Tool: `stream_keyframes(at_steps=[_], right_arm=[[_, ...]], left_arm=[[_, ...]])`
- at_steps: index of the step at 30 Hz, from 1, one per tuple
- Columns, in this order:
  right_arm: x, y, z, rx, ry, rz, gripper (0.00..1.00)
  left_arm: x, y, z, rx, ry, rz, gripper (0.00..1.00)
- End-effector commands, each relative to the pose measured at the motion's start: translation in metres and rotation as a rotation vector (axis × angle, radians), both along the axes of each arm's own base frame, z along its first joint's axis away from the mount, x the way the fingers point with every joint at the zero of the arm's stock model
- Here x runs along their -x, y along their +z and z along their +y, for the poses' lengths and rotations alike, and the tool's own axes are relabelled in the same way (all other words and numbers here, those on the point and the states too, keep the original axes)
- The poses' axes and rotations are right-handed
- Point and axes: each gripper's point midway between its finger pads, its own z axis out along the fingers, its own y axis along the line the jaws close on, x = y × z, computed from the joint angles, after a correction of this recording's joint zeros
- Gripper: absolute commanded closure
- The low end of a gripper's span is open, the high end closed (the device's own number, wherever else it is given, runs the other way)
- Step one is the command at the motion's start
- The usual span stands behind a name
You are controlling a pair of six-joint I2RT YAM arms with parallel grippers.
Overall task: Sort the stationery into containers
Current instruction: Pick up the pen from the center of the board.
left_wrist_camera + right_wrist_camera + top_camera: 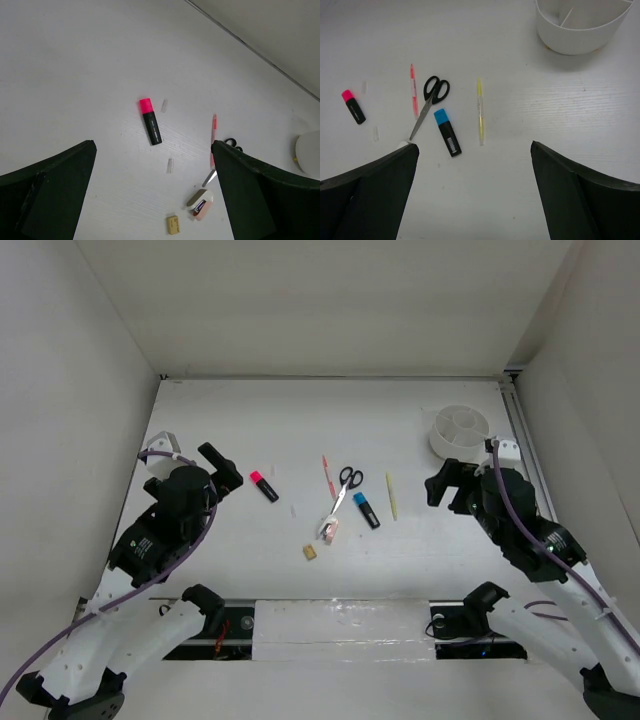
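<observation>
Left gripper (152, 144) and right gripper (474, 146) gape wide, empty; loop-handled scissors (431, 100) lie well left of the smooth round plastic tub (575, 39)

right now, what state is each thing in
left claw, open, empty
right claw, open, empty
scissors, blades shut, lying flat
pink-capped marker, capped, lying flat
blue-capped marker, capped, lying flat
red pen, lying flat
yellow stick, lying flat
white tub, upright, compartments in view empty
</observation>
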Motion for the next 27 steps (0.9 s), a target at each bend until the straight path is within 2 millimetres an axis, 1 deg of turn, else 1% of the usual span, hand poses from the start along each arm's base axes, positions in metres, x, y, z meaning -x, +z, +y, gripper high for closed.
stream_keyframes(at_steps=[1,3,4,5,7,8,9,10,11,12,13,14,15,16,18,19,20,21,22,23,24,25,26,27], right_arm=[[-0.006,0.019,0.004,-0.016,0.014,-0.044,0.00],[-0.009,0.021,0.013,-0.029,0.047,-0.055,0.00],[-0.011,0.017,0.016,-0.034,0.059,-0.054,0.00],[-0.014,0.006,0.020,-0.028,0.067,-0.038,0.00],[-0.023,0.001,0.026,-0.025,0.067,-0.033,0.00],[-0.030,-0.015,0.030,0.007,0.067,0.022,0.00],[-0.035,-0.022,0.034,0.020,0.067,0.044,0.00],[-0.044,-0.041,0.039,0.053,0.067,0.099,0.00],[-0.046,-0.039,0.039,0.052,0.059,0.089,0.00],[-0.055,-0.054,0.044,0.081,0.058,0.138,0.00],[-0.062,-0.056,0.048,0.095,0.063,0.143,0.00],[-0.067,-0.066,0.051,0.108,0.063,0.165,0.00],[-0.075,-0.078,0.058,0.145,0.080,0.210,0.00],[-0.080,-0.085,0.063,0.176,0.111,0.227,0.00],[-0.088,-0.096,0.071,0.190,0.124,0.267,0.00],[-0.092,-0.111,0.073,0.223,0.131,0.306,0.00],[-0.100,-0.111,0.078,0.217,0.131,0.295,0.00],[-0.105,-0.117,0.075,0.219,0.116,0.305,0.01],[-0.106,-0.123,0.079,0.214,0.132,0.320,0.04],[-0.109,-0.137,0.078,0.218,0.132,0.356,0.05],[-0.111,-0.144,0.081,0.218,0.140,0.368,0.08],[-0.115,-0.147,0.079,0.221,0.131,0.379,0.10],[-0.114,-0.162,0.079,0.239,0.132,0.416,0.10],[-0.114,-0.169,0.079,0.248,0.132,0.434,0.11]], left_arm=[[-0.002,0.000,0.002,0.001,0.019,-0.004,0.00],[-0.002,0.000,0.002,0.001,0.019,-0.004,0.00],[-0.002,0.000,0.002,0.001,0.019,-0.004,0.00],[-0.002,0.000,0.002,0.001,0.019,-0.004,0.00],[-0.002,0.000,0.002,0.001,0.019,-0.004,0.00],[-0.002,0.000,0.002,0.001,0.019,-0.004,0.00],[-0.002,0.000,0.002,0.001,0.019,-0.004,0.00],[-0.002,0.000,0.002,0.001,0.019,-0.004,0.00],[-0.004,-0.002,0.001,-0.004,0.019,0.004,0.00],[-0.003,-0.003,-0.001,-0.001,0.011,0.007,0.00],[-0.003,-0.003,-0.001,-0.001,0.011,0.007,0.00],[-0.005,-0.004,-0.002,-0.005,0.011,0.014,0.00],[-0.005,-0.004,-0.002,-0.006,0.011,0.014,0.00],[-0.005,-0.008,-0.002,-0.010,0.011,0.022,0.00],[-0.004,-0.009,-0.003,-0.007,0.003,0.024,0.00],[-0.004,-0.009,-0.003,-0.007,0.003,0.024,0.00],[-0.004,-0.009,-0.005,-0.002,-0.007,0.027,0.00],[-0.005,-0.007,-0.005,-0.006,-0.010,0.021,0.00],[-0.005,-0.008,-0.007,-0.001,-0.020,0.024,0.00],[-0.006,-0.006,-0.008,0.004,-0.020,0.016,0.00],[-0.006,-0.006,-0.008,-0.005,-0.023,0.017,0.00],[-0.005,-0.007,-0.010,0.000,-0.034,0.020,0.00],[-0.005,-0.007,-0.010,0.000,-0.034,0.020,0.00],[-0.005,-0.007,-0.010,0.000,-0.034,0.020,0.00]])
